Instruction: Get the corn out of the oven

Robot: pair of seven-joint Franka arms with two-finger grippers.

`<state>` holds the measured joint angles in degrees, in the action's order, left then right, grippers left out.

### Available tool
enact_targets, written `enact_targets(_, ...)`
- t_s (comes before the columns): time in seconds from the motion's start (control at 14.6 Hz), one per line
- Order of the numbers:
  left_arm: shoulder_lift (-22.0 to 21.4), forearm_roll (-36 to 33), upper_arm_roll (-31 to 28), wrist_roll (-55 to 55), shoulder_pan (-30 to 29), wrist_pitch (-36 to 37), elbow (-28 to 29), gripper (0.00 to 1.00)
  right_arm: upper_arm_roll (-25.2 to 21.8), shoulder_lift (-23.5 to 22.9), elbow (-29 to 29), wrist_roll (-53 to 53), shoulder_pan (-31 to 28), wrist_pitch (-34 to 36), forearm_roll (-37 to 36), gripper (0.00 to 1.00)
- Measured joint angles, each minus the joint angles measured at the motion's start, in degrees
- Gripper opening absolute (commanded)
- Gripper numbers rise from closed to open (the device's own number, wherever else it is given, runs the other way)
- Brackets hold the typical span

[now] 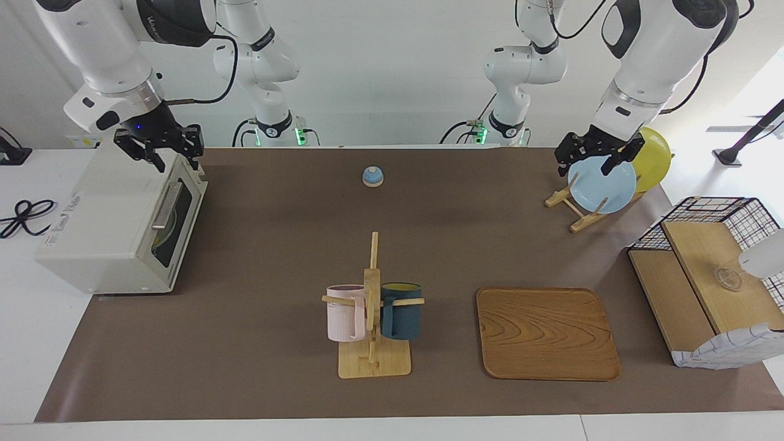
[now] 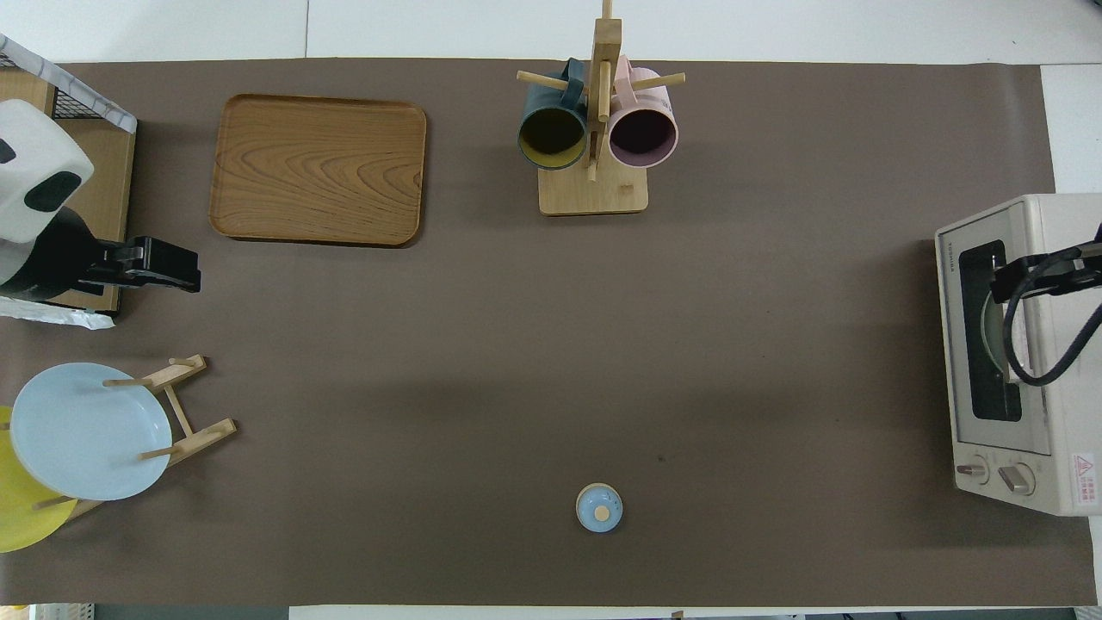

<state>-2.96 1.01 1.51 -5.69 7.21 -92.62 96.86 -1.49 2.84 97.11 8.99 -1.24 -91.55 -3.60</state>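
- Oven (image 1: 116, 223): cream-white, at the right arm's end of the table, door closed. Behind the glass a pale round dish with a bit of yellow; whether that is the corn I cannot tell.
- Right gripper (image 1: 164, 153): over the oven's top, by the door edge; fingers apart, holding nothing.
- Left gripper (image 1: 597, 160): waiting over the mat between the plate rack and the wooden tray; fingers spread, empty.
- Plate rack (image 2: 185, 413): holds the blue plate and a yellow plate (image 1: 653, 158).
- Mug stand (image 1: 372, 343): pink mug (image 1: 345, 312) and dark blue mug (image 1: 401, 310) hang from it.
- Wooden tray (image 1: 546, 334): nothing on it.
- Wire basket (image 1: 713, 275): wooden boards inside, a small glass piece on one.
- Small blue lid (image 1: 372, 176): on the mat, near the robots.
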Motion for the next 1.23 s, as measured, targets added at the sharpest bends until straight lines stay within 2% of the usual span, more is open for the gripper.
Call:
enact_targets(0.27, 0.0, 0.0, 0.0, 0.0, 0.0, 0.0, 0.0, 1.00, -0.2, 2.2, 10.4, -0.7, -2.4, -11.0, 0.0, 0.00)
enact_targets(0.41, 0.0, 0.0, 0.0, 0.0, 0.0, 0.0, 0.0, 1.00, -0.3, 2.7, 13.5, -0.7, -5.2, -14.0, 0.0, 0.00)
enact_targets(0.62, 0.0, 0.0, 0.0, 0.0, 0.0, 0.0, 0.0, 1.00, -0.4, 2.6, 15.3, -0.7, -7.7, -14.8, -0.2, 0.00)
enact_targets(1.23, 0.0, 0.0, 0.0, 0.0, 0.0, 0.0, 0.0, 1.00, -0.5, 1.9, 18.5, -0.6, -10.6, -17.7, -0.2, 0.00)
